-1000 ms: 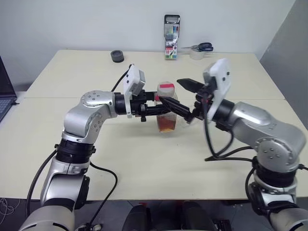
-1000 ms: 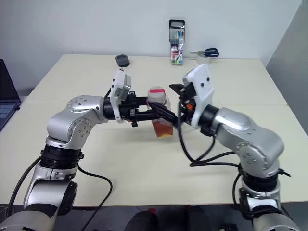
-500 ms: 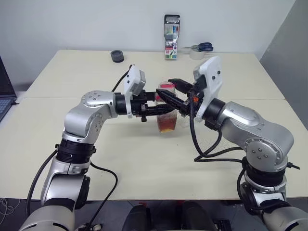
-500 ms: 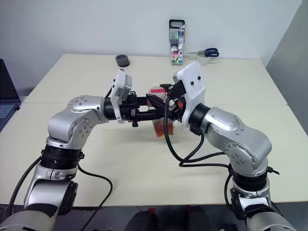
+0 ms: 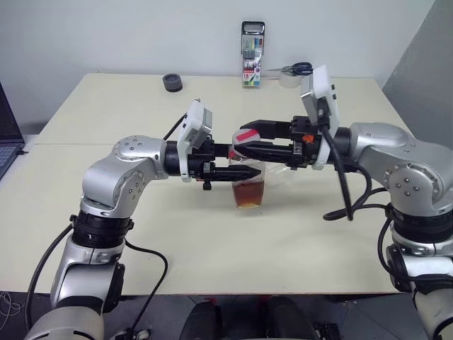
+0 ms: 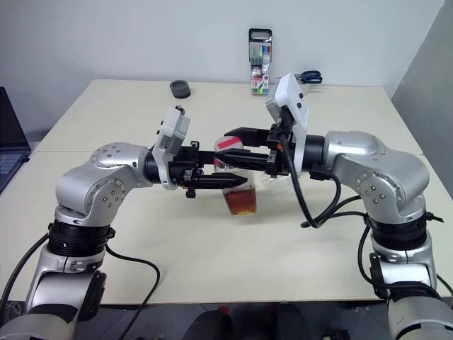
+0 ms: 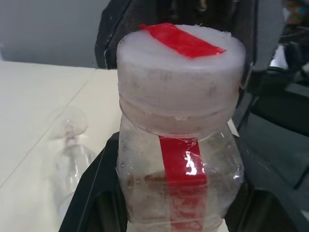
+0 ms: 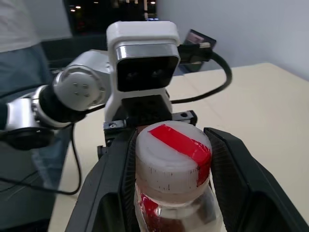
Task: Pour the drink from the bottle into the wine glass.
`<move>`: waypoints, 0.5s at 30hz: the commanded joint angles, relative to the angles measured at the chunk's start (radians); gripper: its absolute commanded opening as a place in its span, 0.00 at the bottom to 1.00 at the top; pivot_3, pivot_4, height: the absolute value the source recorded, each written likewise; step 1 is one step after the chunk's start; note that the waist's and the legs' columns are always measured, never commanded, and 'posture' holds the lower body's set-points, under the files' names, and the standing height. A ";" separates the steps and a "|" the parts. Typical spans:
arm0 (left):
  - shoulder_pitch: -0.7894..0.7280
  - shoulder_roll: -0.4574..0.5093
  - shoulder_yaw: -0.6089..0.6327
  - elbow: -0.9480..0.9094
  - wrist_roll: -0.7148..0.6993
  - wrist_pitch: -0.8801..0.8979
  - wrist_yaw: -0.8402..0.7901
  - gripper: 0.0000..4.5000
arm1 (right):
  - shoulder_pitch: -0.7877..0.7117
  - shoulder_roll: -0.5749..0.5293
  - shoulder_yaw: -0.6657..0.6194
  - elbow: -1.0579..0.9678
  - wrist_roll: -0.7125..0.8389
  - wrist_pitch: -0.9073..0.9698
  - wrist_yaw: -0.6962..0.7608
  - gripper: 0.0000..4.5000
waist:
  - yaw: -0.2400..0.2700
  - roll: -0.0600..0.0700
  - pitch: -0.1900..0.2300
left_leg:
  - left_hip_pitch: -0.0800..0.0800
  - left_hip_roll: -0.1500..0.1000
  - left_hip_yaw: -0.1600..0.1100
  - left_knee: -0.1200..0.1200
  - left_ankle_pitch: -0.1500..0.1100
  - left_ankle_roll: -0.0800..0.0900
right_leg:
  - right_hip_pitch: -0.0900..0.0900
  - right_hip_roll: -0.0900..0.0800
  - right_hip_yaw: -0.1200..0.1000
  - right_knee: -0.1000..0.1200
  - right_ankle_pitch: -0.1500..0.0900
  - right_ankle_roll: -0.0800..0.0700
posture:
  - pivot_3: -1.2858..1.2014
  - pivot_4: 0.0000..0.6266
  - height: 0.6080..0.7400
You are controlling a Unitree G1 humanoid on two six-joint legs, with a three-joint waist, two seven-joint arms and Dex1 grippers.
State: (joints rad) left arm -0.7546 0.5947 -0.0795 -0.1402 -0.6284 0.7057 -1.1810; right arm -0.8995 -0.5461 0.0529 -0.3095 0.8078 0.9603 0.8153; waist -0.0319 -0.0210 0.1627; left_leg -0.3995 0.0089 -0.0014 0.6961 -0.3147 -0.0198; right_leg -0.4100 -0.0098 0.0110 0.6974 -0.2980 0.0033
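You are holding the bottle (image 5: 248,177) above the table (image 5: 106,120), with both arms meeting at it, so take the bottle as the landmark.

To its left, your left gripper (image 5: 237,171) is reaching in level and is clamped about half open on the bottle's body, below the cap (image 7: 179,79); the left wrist view shows black fingers (image 7: 94,193) pressing the clear plastic on either side of the red label strip (image 7: 182,166). The bottle is standing upright in that grip, and the drink (image 5: 248,193) is sitting in its lower part, tea-brown.

At the bottle's top, the whitish cap with the red top is on. Your right gripper (image 5: 248,140), coming in level from the bottle's right, is closing around that cap: the right wrist view shows its fingers (image 8: 116,179) flanking the cap closely, partly open, though you cannot tell for sure whether the pads are touching it.

Just beyond the bottle, to its right, the wine glass (image 5: 279,170) is hard to make out behind the arms; in the left wrist view it (image 7: 70,145) looks clear and empty.

So, by the look of it, nothing is poured. The bottle is lifted and steadied; uncapping, tilting over the glass and pouring are all left to do.
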 commanded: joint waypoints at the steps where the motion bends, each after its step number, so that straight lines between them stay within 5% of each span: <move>1: -0.051 -0.007 -0.012 -0.082 -0.076 0.029 -0.060 0.46 | -0.044 -0.021 -0.008 0.054 -0.037 -0.058 0.049 0.41 | 0.000 0.000 0.000 | 0.000 0.000 0.000 0.000 0.000 0.000 | 0.000 0.000 0.000 0.000 0.000 0.000 | 0.52 0.24 1.00; 2: -0.054 -0.005 -0.006 -0.072 -0.072 0.031 -0.057 0.46 | -0.037 -0.031 -0.019 0.053 -0.031 -0.050 0.050 0.41 | 0.001 0.000 0.000 | 0.000 0.000 0.000 0.000 0.000 0.000 | 0.000 0.000 0.000 0.000 0.000 0.000 | 0.52 0.24 1.00; 10: -0.022 0.016 0.025 -0.022 -0.021 0.007 -0.007 0.46 | 0.146 -0.129 -0.199 -0.184 0.138 0.105 -0.098 0.99 | 0.006 0.000 0.000 | -0.002 0.000 0.000 0.001 0.000 0.000 | 0.000 -0.002 -0.001 -0.001 0.000 0.000 | 0.52 0.24 1.00; 15: -0.014 0.003 0.028 -0.001 0.000 -0.009 0.036 0.46 | 0.206 -0.077 -0.241 -0.322 0.190 0.142 -0.312 0.99 | -0.002 0.000 0.000 | 0.000 0.000 0.000 0.000 0.000 0.000 | 0.000 -0.001 0.000 0.001 0.000 0.000 | 0.52 0.24 1.00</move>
State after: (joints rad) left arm -0.7614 0.5993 -0.0838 -0.1341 -0.6286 0.7199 -1.1607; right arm -0.6908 -0.6427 -0.1625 -0.5796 0.9735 1.1013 0.5856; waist -0.0334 -0.0210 0.1627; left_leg -0.3995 0.0093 -0.0015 0.6963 -0.3146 -0.0201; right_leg -0.4100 -0.0105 0.0109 0.6981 -0.2980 0.0034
